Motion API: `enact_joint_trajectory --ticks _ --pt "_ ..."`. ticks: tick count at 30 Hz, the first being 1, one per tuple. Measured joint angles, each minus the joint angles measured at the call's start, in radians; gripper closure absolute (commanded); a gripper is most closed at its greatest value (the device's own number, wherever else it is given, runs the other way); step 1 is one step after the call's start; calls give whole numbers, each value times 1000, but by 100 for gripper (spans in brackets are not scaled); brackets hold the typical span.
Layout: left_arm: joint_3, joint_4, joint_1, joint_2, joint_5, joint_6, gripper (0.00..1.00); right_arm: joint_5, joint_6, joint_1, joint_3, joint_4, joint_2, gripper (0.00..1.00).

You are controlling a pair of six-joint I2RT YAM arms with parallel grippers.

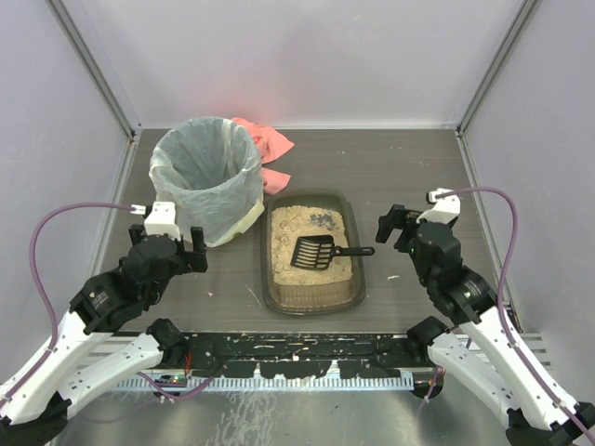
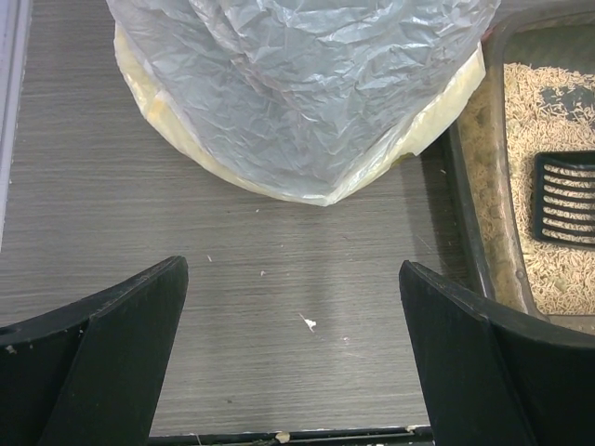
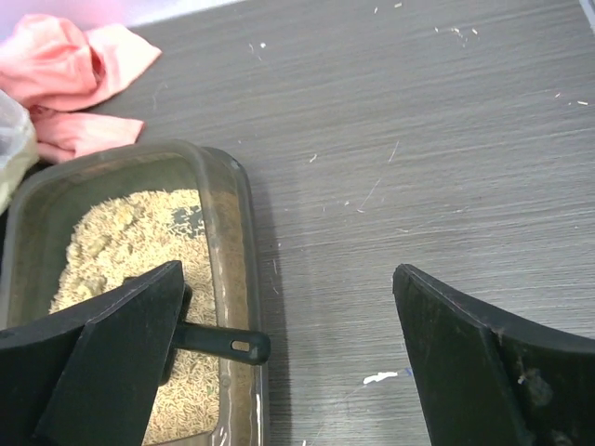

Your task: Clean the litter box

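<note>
The litter box [image 1: 313, 301], a dark shallow tray of tan litter, sits mid-table. A black slotted scoop [image 1: 316, 252] lies on the litter, its handle sticking out over the right rim. My right gripper [image 1: 397, 231] hovers just right of the tray, open and empty. In the right wrist view the scoop handle [image 3: 223, 343] lies loose beside the left finger [image 3: 112, 353], across the litter box rim [image 3: 238, 232]. My left gripper [image 2: 293, 269] stands open over bare table in front of the bin [image 2: 307, 102], left of the litter box [image 2: 469, 223]. The scoop head [image 2: 565, 197] shows at the right of the left wrist view.
A round bin [image 1: 205, 177] lined with a white bag stands left of the tray. A pink cloth [image 1: 266, 144] lies behind it, also in the right wrist view as pink cloth [image 3: 74, 84]. Small white specks dot the table. Enclosure walls close in the left, right and back.
</note>
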Motion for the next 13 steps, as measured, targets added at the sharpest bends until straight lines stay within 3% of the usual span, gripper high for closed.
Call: enact_joint_trajectory --ticks 13 --pt "0 0 0 -3 -8 0 2 0 121 0 -81 -69 -192 0"
